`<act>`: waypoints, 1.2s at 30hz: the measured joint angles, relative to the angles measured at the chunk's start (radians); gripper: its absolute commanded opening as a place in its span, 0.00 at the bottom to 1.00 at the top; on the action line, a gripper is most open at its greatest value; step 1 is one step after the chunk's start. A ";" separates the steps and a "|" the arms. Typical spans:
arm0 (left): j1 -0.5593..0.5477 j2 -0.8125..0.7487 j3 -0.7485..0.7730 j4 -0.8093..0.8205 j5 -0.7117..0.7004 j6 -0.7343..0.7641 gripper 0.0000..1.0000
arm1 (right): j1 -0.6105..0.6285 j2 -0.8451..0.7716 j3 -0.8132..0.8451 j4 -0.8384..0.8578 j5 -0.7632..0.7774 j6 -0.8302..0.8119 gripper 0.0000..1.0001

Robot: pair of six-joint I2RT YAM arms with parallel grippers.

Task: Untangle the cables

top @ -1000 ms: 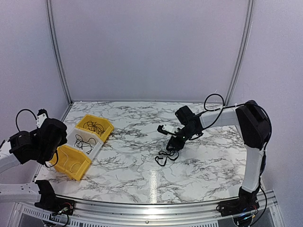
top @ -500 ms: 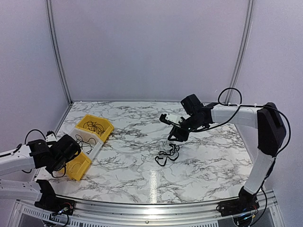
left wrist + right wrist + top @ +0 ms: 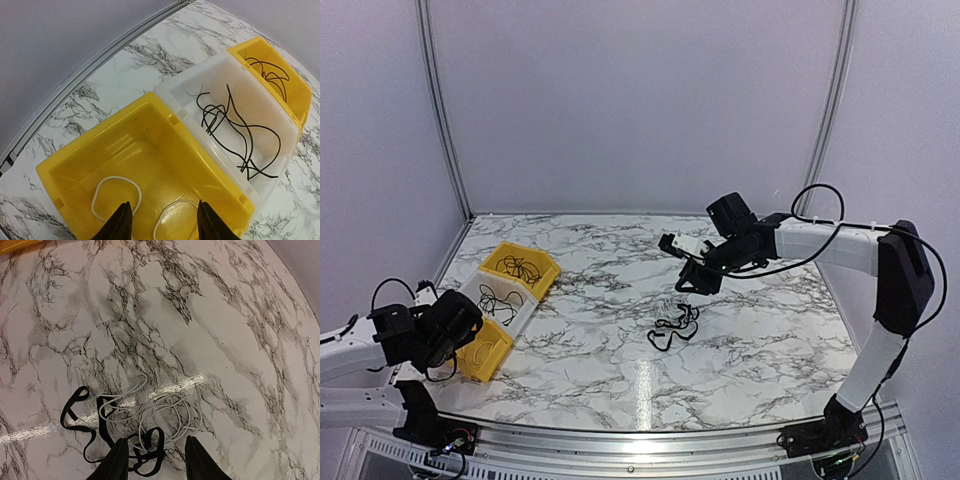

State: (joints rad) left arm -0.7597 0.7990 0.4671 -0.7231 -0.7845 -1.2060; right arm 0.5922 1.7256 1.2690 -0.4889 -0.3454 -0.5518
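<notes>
The cables [image 3: 674, 325] lie in a small tangled clump on the marble table [image 3: 750, 350], a little right of its middle and well apart from the bins. In the right wrist view the cables [image 3: 142, 415] show as a flat black strand looped through thin grey wire, all resting on the table [image 3: 225, 315]. The right tool [image 3: 691, 283] hangs above and just beyond the clump, not touching it. Its fingers [image 3: 118, 460] stand spread in its own view, with nothing between them, and the right tool [image 3: 156, 460] sits over the far edge of the tangle. Three bins stand in a slanted row at the left side of the table: a far bin [image 3: 545, 262] in yellow, a white bin [image 3: 478, 284] in the middle, and a near bin [image 3: 498, 352] in yellow, each touching the next. The left tool [image 3: 465, 338] hovers over the near bin. The left wrist view shows the left tool [image 3: 162, 227] with its fingers [image 3: 121, 226] apart and empty, above the near bin [image 3: 125, 125], where white loops [image 3: 116, 192] lie on the floor. Loose black wires [image 3: 235, 132] lie in the white bin [image 3: 200, 75], and a few more lie in the far bin [image 3: 295, 85].
</notes>
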 measured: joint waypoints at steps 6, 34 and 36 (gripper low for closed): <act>0.000 -0.004 0.136 0.002 -0.039 0.176 0.54 | 0.002 0.000 -0.004 0.000 0.000 0.001 0.41; -0.278 0.887 0.551 0.911 0.472 0.791 0.53 | -0.008 0.137 -0.004 0.025 0.129 0.053 0.42; -0.289 0.902 0.553 0.932 0.481 0.761 0.53 | -0.013 0.138 -0.004 0.034 0.142 0.054 0.42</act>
State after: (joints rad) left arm -1.0485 1.7012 1.0203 0.2085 -0.3038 -0.4446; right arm 0.5793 1.8633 1.2652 -0.4549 -0.2039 -0.4976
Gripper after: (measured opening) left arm 0.531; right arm 0.420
